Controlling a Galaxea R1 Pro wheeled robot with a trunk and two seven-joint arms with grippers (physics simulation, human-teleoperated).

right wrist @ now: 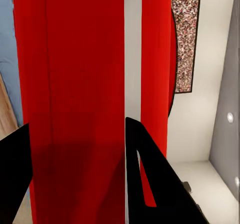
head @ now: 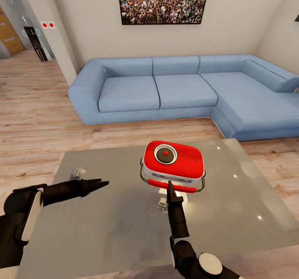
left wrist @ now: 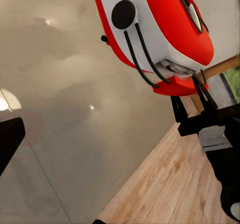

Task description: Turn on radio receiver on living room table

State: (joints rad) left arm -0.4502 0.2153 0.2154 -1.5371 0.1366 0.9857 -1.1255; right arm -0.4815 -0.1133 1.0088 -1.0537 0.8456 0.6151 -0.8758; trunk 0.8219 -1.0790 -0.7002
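Note:
The red radio receiver is held above the grey glass table, its white-ringed dial facing up. My right gripper grips the radio by its red handle. Seen from the right wrist, the radio's red handle lies close ahead between the two dark fingers. My left gripper hovers open over the table, well left of the radio. The left wrist view shows the radio from the side, with the right gripper at its handle.
A blue corner sofa runs behind the table, under a crowd picture. Light wood floor surrounds the table, and a hallway opening lies at the far left. Small white reflections of my arms show in the glass.

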